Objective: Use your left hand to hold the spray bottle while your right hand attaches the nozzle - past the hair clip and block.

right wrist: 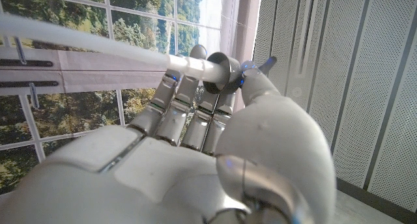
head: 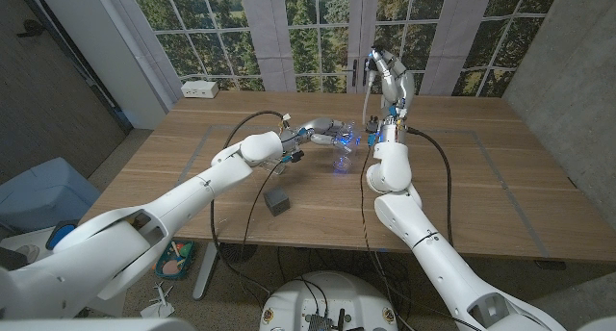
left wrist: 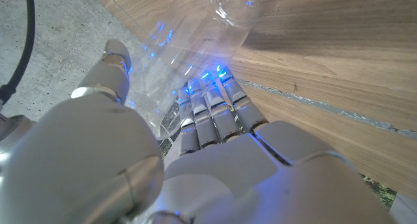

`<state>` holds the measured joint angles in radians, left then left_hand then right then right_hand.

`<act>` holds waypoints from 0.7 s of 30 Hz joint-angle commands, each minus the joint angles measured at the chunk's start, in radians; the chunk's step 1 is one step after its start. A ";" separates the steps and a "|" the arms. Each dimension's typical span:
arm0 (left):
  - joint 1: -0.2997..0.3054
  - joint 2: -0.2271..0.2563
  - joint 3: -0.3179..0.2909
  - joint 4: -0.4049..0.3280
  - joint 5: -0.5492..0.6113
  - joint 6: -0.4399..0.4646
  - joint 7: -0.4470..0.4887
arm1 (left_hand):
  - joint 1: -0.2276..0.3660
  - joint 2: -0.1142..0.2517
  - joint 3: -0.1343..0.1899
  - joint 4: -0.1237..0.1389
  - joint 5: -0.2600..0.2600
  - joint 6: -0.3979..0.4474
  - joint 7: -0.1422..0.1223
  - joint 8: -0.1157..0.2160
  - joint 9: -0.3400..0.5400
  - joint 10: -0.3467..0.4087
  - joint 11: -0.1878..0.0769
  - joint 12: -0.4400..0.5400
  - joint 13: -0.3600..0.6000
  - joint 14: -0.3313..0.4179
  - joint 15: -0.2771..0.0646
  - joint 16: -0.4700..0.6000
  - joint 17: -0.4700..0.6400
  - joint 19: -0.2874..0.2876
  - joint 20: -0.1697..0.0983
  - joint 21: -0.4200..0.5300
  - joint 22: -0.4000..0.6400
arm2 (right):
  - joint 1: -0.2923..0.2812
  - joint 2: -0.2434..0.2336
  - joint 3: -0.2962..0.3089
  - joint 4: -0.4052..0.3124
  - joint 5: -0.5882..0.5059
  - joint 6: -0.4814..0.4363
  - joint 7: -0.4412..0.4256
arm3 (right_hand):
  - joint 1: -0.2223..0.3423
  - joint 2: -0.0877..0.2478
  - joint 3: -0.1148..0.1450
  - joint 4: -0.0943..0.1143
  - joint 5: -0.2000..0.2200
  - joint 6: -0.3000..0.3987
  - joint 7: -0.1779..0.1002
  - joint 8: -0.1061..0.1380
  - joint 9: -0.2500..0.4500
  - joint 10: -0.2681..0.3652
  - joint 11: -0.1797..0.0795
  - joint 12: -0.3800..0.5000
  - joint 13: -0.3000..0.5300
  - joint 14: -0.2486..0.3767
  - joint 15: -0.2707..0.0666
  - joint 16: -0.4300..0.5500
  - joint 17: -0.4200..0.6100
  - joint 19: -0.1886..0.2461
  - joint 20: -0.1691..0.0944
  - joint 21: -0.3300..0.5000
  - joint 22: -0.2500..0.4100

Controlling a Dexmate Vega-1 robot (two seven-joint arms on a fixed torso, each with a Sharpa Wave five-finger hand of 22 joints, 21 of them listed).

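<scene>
A robot at a wooden table [head: 462, 177], seen from above. In the upper middle of the head view its left hand [head: 322, 132] grips a clear spray bottle [head: 345, 136], which is roughly upright with its open end up; the left wrist view shows the fingers [left wrist: 212, 110] wrapped around the transparent bottle wall, probably to steady it and offer the neck for assembly. Just right of it and higher in the frame, the right hand [head: 390, 81] is raised above the table and holds the nozzle [head: 377, 66], with its thin white dip tube [head: 365, 105] hanging down beside the bottle. In the right wrist view the fingers are closed around the nozzle's collar, the tube stretching away to the upper left. The nozzle is not yet on the bottle; the tube likely has to go into the neck first. A small grey block [head: 277, 203] sits well apart, lower centre-left of the head view, out of the working area. No hair clip can be made out
</scene>
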<state>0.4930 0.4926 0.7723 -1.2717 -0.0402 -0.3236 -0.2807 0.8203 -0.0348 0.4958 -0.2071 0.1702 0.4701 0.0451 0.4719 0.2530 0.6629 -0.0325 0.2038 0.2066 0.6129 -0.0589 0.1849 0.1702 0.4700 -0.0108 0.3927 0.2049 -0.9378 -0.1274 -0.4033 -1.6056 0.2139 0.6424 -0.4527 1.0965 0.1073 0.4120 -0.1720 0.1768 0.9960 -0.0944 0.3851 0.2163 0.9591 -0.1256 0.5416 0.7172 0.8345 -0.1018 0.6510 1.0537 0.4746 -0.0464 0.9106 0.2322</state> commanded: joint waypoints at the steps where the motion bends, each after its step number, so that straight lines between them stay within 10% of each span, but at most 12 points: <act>1: -0.010 -0.013 0.007 0.024 -0.003 -0.012 -0.017 | 0.175 0.181 0.028 0.033 0.005 0.395 -0.042 0.000 0.005 0.123 -0.119 0.006 0.006 -0.004 -0.136 -0.002 0.001 -0.005 0.003 0.006 0.001 | 0.038 0.018 -0.031 0.030 0.008 -0.006 0.019 | 0.007 0.022 0.024 0.015 0.006 0.002 -0.002 0.004 0.003 0.019 -0.027 0.017 0.016 0.007 -0.114 -0.005 0.005 -0.004 -0.011 0.009 0.000; 21: -0.035 -0.037 0.017 0.082 -0.014 -0.039 -0.040 | 0.174 0.181 0.028 0.033 0.005 0.395 -0.040 0.000 0.006 0.122 -0.118 0.005 0.006 -0.004 -0.136 -0.002 0.001 -0.006 0.003 0.009 0.000 | 0.082 0.034 -0.049 0.087 0.018 -0.012 0.030 | 0.005 0.021 0.027 0.014 0.007 0.000 -0.003 0.003 0.004 0.019 -0.027 0.016 0.018 0.009 -0.114 -0.012 0.015 -0.010 -0.011 0.025 -0.005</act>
<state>0.4705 0.4688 0.7846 -1.2195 -0.0461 -0.3431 -0.3096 0.8203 -0.0348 0.4958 -0.2071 0.1699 0.4701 0.0451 0.4634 0.2530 0.6629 -0.0326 0.2003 0.2066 0.6129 -0.0589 0.1849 0.1700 0.4701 -0.0107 0.3927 0.2049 -0.8781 -0.1046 -0.4456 -1.5516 0.2260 0.6336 -0.4214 1.0869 0.1169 0.4148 -0.1748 0.1777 0.9943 -0.0927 0.3813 0.2160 0.9591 -0.1255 0.5416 0.7242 0.8344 -0.1018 0.6413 1.0629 0.4673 -0.0535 0.9287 0.2275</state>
